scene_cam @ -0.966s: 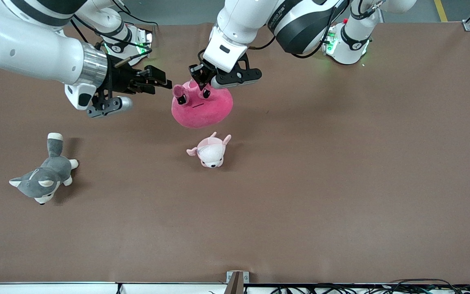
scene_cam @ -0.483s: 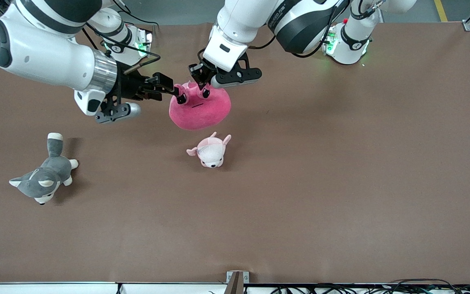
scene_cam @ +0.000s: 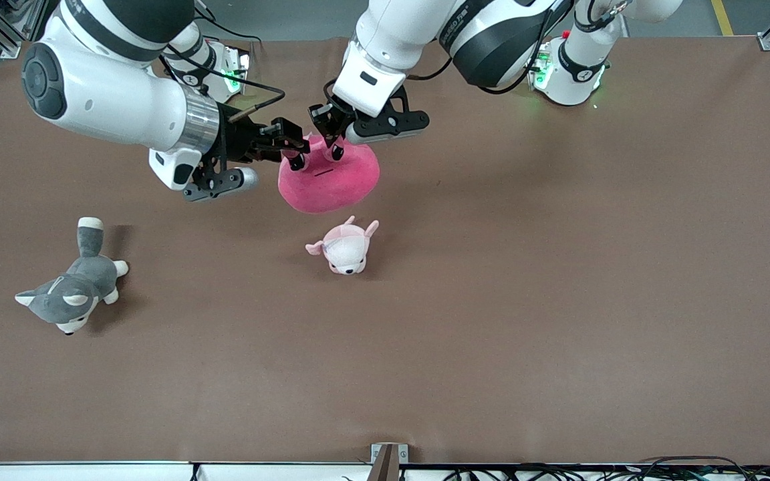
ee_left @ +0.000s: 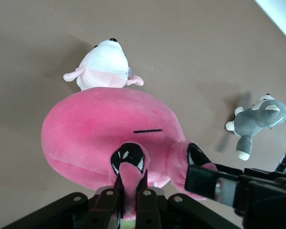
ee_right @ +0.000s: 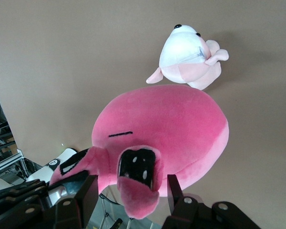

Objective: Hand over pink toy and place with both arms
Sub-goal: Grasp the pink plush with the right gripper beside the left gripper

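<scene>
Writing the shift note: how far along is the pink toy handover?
Done: the left gripper is shut on one eye stalk, holding the pink toy above the table. In hand: the right gripper, open, brackets the other stalk. Left: closing, release, placing.

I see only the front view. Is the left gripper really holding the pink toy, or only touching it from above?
Observer: It is holding it. In the left wrist view the left gripper is shut on one eye stalk of the pink toy, just under the black eye.
Operator: And the right gripper, is it closed?
Observer: No. In the right wrist view the right gripper is open. Its fingers stand on both sides of the other eye stalk, and a gap shows on one side.
</scene>
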`<state>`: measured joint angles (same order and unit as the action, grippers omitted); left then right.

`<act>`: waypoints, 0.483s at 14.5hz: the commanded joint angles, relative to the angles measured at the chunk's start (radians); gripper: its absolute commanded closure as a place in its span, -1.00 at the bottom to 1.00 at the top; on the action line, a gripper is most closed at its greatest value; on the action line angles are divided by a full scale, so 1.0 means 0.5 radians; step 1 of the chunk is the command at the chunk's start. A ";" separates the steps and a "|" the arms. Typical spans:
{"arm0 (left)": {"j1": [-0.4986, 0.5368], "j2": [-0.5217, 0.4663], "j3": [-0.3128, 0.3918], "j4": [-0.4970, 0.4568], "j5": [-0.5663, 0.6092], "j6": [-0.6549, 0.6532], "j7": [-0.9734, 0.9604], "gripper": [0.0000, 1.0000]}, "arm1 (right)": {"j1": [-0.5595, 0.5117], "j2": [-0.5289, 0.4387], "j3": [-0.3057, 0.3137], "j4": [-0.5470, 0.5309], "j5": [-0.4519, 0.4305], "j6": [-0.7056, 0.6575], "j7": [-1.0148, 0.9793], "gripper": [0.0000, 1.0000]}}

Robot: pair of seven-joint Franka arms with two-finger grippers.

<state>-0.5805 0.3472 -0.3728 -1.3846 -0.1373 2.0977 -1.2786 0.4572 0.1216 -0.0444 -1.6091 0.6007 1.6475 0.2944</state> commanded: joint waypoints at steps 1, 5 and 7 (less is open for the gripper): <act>-0.017 0.002 0.015 0.039 -0.002 0.008 -0.038 1.00 | 0.015 0.002 -0.012 0.000 -0.026 0.000 0.016 -0.34; -0.011 0.002 0.015 0.036 -0.002 0.008 -0.038 0.99 | 0.015 0.021 -0.012 0.003 -0.032 0.009 0.006 -0.21; -0.008 0.002 0.015 0.036 -0.002 0.005 -0.038 0.99 | 0.018 0.018 -0.012 0.006 -0.090 0.015 0.003 -0.17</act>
<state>-0.5793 0.3472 -0.3712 -1.3844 -0.1373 2.0977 -1.2787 0.4582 0.1302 -0.0467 -1.6095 0.5845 1.6488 0.2942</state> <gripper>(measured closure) 0.885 0.405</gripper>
